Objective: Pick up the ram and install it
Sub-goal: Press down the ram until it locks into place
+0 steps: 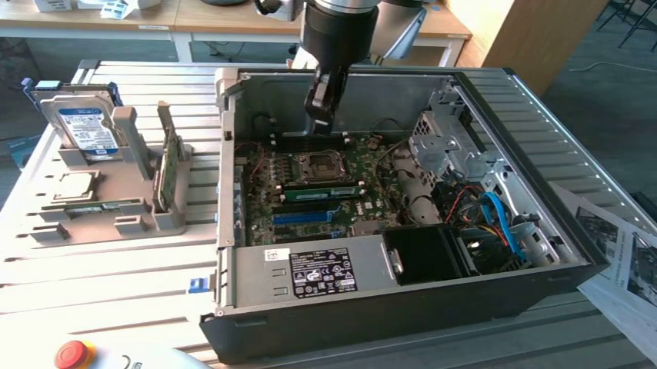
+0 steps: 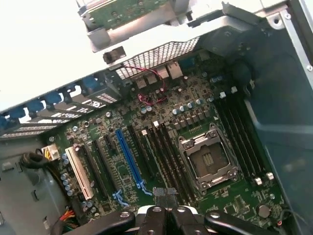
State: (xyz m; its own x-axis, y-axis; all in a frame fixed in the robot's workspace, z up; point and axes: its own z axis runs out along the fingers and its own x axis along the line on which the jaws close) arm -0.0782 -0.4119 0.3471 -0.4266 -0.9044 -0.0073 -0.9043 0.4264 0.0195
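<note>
**Figure. Arm over the open computer case, ram waiting in its holder.**

We see the gripper hanging inside the upper rear of the computer case, above the motherboard and near the CPU socket. The jaws are closed together, and nothing shows between them in the wrist view, where the gripper sits over the black memory slots beside the socket.

The risks, as we judge them, come from this position. The jaws are low between the case walls, so a sideways move could catch the chassis rim or the loose red wires near the rear panel. Closed jaws brought onto a thin board would push it rather than take it. In seating, a stick held askew or with its notch reversed could jam in the slot or strain the board.

The ram stands on edge in a grey holder on the counter. It is outside the case at the exterior view's left, just in front of the CPU and well apart from the jaws. The case wall lies between them. In the wrist view an expansion card appears beyond the rear panel.

A green strip lies beside the socket. It is a seated memory module.
</note>
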